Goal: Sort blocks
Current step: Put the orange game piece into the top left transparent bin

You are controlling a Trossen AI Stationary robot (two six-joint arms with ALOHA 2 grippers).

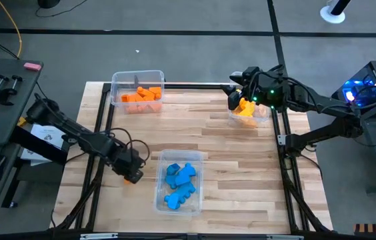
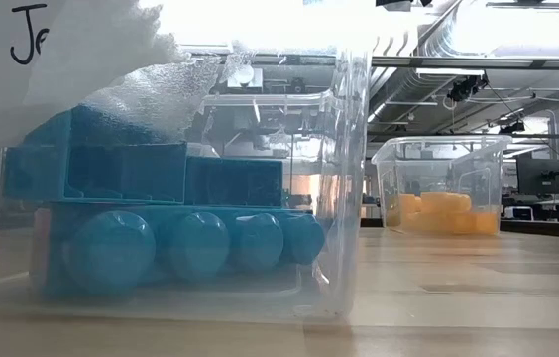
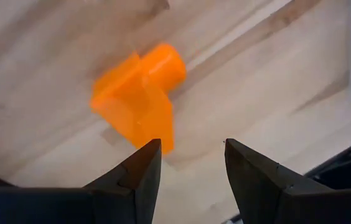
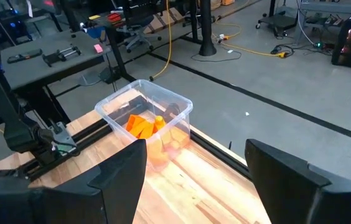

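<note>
An orange block point(image 3: 139, 93) lies on the wooden table point(image 1: 241, 173), just ahead of my left gripper point(image 3: 191, 163). That gripper points down with its fingers open and nothing between them. In the high view my left gripper point(image 1: 132, 175) is left of the clear bin point(image 1: 197, 160) that holds the blue blocks point(image 1: 178, 181). My right gripper point(image 1: 233, 93) hangs open, high over the bin point(image 1: 263, 119) of yellow blocks point(image 1: 245, 108) at the far right. Orange blocks point(image 1: 141, 97) fill the far-left bin point(image 1: 116, 80). My left gripper has one fingertip point(image 3: 152, 155) right at the orange block's nearest corner point(image 3: 167, 142). I cannot tell whether the two touch. The block lies on the table outside the gap between the fingers.
The low view shows the blue blocks' bin point(image 2: 344, 198) close up and the yellow blocks' bin point(image 2: 443, 159) behind it. A black frame point(image 1: 101, 127) runs along the table's edges. Bare wood lies between the bins at mid-table.
</note>
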